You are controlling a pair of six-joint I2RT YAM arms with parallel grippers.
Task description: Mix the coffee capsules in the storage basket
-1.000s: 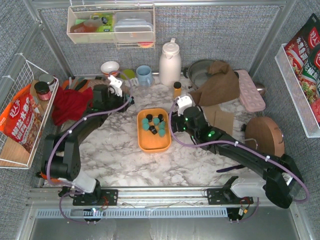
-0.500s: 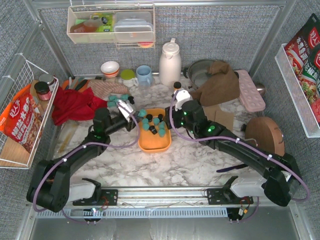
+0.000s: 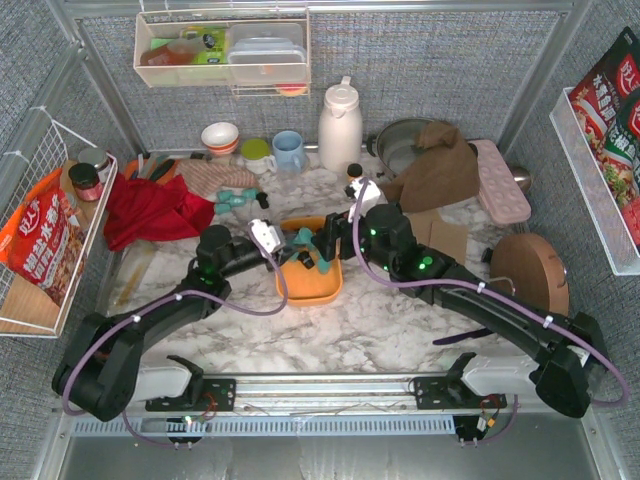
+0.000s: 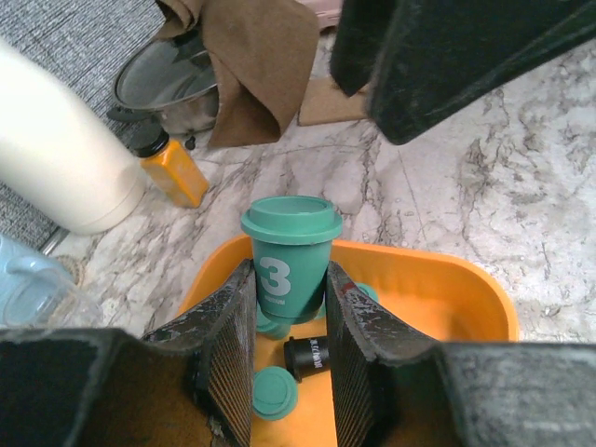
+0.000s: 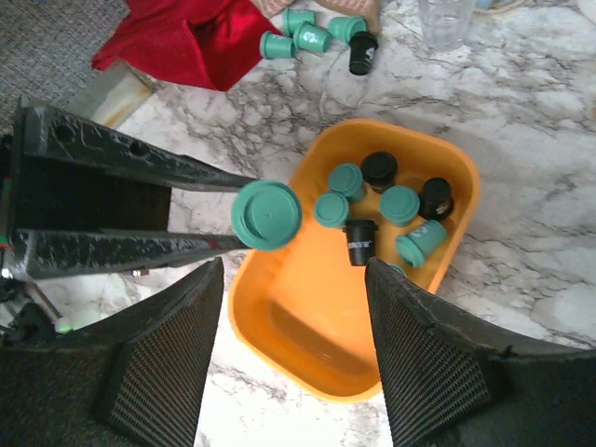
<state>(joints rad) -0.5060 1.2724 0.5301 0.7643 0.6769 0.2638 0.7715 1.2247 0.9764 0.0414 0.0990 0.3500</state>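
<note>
The orange storage basket (image 3: 312, 283) lies mid-table between both arms. Several teal and black coffee capsules (image 5: 396, 209) crowd its far end. My left gripper (image 4: 289, 279) is shut on an upright teal capsule (image 4: 287, 256) marked "3", held just above the basket's left part (image 4: 438, 298). From the right wrist, that capsule's round top (image 5: 267, 214) shows at the tips of the left fingers (image 5: 140, 163). My right gripper (image 5: 293, 363) hangs open over the basket's far right part, nothing between its fingers. A few more capsules (image 3: 236, 197) lie loose on the table.
A red cloth (image 3: 148, 208) lies at the left by the loose capsules. Behind the basket stand a small amber bottle (image 3: 354, 176), a white jug (image 3: 340, 125) and a blue mug (image 3: 289, 150). A brown cloth (image 3: 435, 165) over a pan sits back right.
My left arm swung from the back left to the basket's left side, carrying a teal capsule. The right gripper stayed open and shifted slightly over the basket.
</note>
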